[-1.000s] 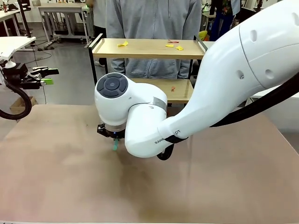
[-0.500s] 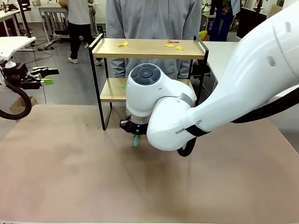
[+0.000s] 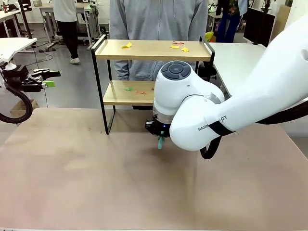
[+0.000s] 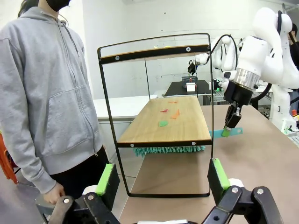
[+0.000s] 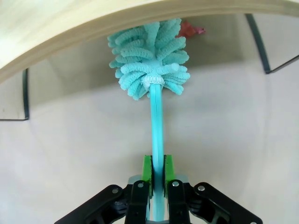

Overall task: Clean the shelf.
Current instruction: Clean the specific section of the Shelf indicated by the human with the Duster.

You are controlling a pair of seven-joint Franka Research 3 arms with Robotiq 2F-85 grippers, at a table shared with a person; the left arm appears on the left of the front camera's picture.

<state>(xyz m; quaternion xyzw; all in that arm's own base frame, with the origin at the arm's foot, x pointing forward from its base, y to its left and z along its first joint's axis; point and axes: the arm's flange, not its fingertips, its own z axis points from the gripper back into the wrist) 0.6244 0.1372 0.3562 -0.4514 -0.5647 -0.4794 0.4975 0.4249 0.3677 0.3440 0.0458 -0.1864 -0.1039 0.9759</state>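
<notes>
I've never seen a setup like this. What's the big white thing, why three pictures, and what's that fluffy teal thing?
The big white shape is the robot's right arm. One picture looks across the beige table from between the arms; the other two come from cameras on the wrists. Across it stand a small two-tier shelf of light wood boards in a black metal frame, dotted with small coloured paper scraps, and a person in a grey hoodie. The right hand is shut on the handle of a teal fluffy duster, its head under the lower board. The left hand, at the far left, is open and empty.
</notes>
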